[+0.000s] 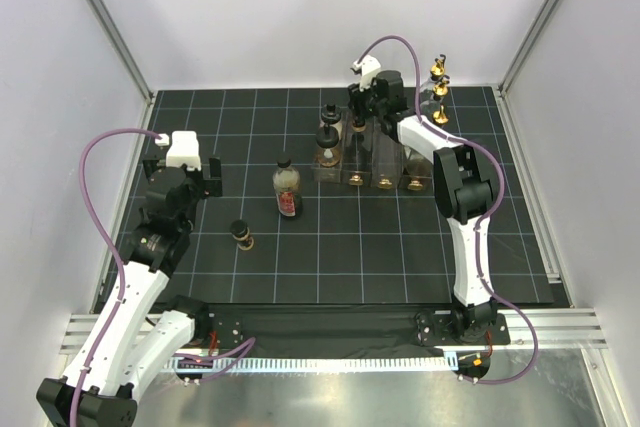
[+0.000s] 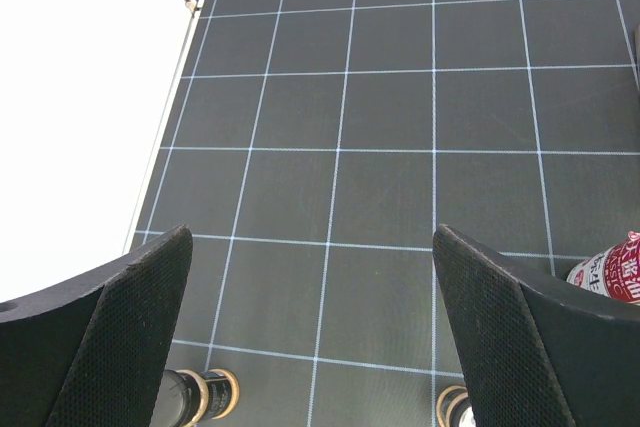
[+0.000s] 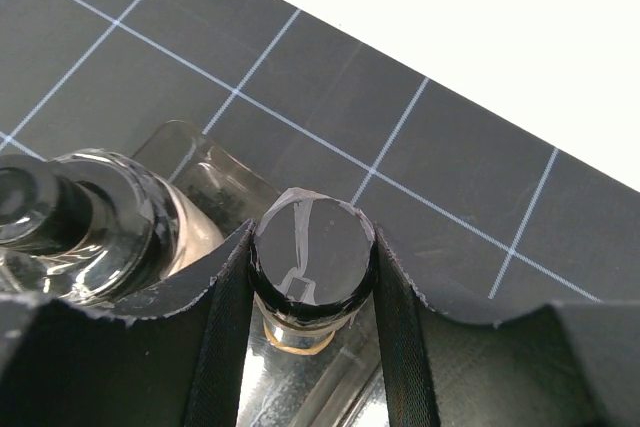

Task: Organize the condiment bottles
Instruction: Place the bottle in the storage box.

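1. The black gridded mat (image 1: 380, 257) covers the table.
2. The right arm (image 1: 462, 197) rises from its base at the near right. It bends at the elbow and reaches back and left over the clear rack (image 1: 368, 152).
3. The left arm (image 1: 150, 247) is folded at the left side of the mat, wrist facing the far wall. The left gripper (image 2: 310, 232) hangs over bare mat with its jaws spread wide, holding nothing.
4. The rack stands at back centre with several condiment bottles (image 1: 328, 142) in its compartments.
5. The red-labelled bottle (image 1: 287, 190) stands upright on the mat, left of the rack and apart from it.
6. Three tall clear bottles (image 1: 438, 87) with gold spouts stand at the back right, beyond the right arm.
7. The right gripper (image 3: 312, 235) is clamped on the black cap (image 3: 312, 267) of a bottle at the rack's rear. Whether that bottle's base is seated is hidden.
8. A small brown bottle (image 1: 242, 235) sits near the front left of the red-labelled one.
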### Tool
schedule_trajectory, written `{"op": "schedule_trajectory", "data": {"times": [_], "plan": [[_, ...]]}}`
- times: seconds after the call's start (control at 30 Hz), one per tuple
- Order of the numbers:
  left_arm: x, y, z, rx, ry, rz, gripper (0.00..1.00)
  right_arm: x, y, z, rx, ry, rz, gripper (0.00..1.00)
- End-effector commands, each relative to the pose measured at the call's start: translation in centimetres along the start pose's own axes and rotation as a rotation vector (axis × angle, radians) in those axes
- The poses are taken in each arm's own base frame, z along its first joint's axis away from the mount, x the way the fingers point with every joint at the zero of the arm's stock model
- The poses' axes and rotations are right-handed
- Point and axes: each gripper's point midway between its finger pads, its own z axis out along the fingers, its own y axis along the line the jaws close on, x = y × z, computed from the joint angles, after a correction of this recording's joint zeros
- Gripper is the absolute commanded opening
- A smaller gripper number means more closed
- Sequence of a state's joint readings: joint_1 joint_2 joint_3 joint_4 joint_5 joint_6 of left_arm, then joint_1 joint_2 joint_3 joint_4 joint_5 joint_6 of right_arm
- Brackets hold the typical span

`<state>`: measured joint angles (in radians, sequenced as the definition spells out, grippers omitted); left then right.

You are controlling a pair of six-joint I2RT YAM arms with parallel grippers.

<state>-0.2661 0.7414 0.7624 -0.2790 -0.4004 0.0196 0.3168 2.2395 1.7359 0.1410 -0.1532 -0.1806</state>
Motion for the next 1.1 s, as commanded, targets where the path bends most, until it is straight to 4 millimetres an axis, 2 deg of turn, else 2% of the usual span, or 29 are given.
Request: {"op": "schedule_trajectory", "data": {"times": [0.0, 0.33, 0.43, 0.63, 0.77, 1.07], "plan": [[-1.7, 0.2, 0.1, -0.004, -0.065, -0.021, 1.00, -3.4, -0.8, 0.1, 0.039, -0.088, -0.008, 0.24], [-1.7, 0.1, 0.1, -0.002, -0.065, -0.022, 1.00, -2.5, -0.7, 0.4, 0.033, -0.066, -0.016, 0.33], [-1.7, 0.2, 0.0, -0.004, -0.068, -0.023, 1.00, -2.2, -0.6, 0.5, 0.030, -0.056, -0.016, 0.39], [-1.7, 0.2, 0.0, -0.002, -0.065, -0.021, 1.00, -1.7, -0.6, 0.5, 0.030, -0.045, -0.016, 0.41], [-1.8, 0.2, 0.0, -0.001, -0.069, -0.024, 1.00, -1.9, -0.6, 0.2, 0.029, -0.048, -0.016, 0.49], [-2.0, 0.2, -0.2, 0.001, -0.075, -0.029, 1.00, -1.8, -0.4, -0.5, 0.026, -0.039, -0.014, 0.57]]}}
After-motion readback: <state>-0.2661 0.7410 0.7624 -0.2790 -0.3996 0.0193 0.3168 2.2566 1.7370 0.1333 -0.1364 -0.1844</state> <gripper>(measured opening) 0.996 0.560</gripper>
